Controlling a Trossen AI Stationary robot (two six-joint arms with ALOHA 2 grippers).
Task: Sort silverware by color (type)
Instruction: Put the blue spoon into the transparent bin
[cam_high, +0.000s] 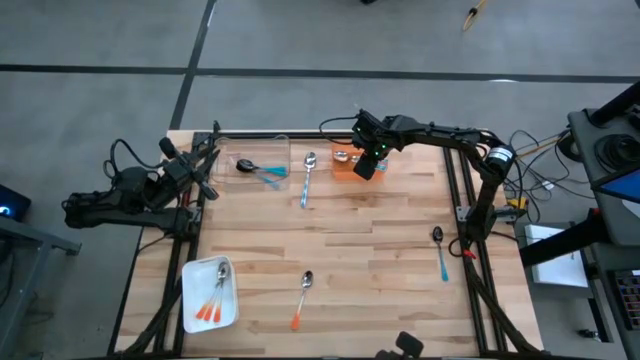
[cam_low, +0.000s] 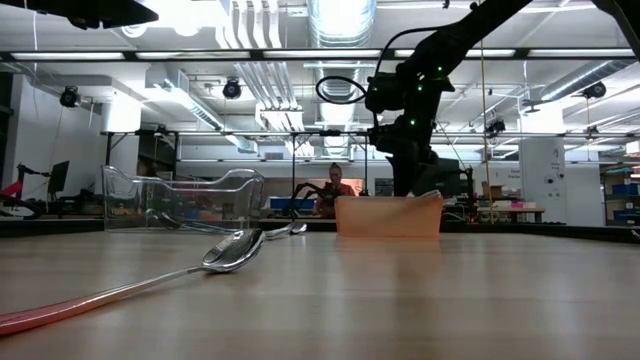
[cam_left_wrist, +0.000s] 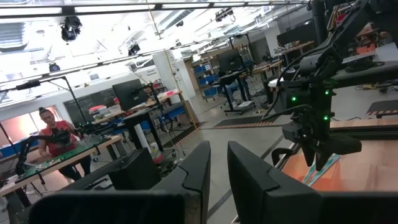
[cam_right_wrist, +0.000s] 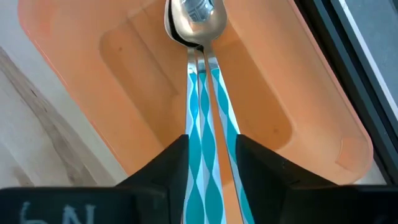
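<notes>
Right gripper (cam_high: 366, 166) over the orange bin (cam_high: 347, 160), blue-handled spoons (cam_right_wrist: 202, 93) between its fingers.

At the table's far edge, the right fingers (cam_right_wrist: 163, 163) stand slightly apart beside the spoons' handles; whether they pinch one I cannot tell. The spoon bowls rest in the bin. The left gripper (cam_high: 205, 172) waits at the far left edge, fingers nearly together, empty. Orange spoons lie in the white tray (cam_high: 192, 285); dark spoons in the clear bin (cam_high: 280, 145). Three spoons lie loose: (cam_high: 307, 178), (cam_high: 302, 296), (cam_high: 440, 252).
</notes>
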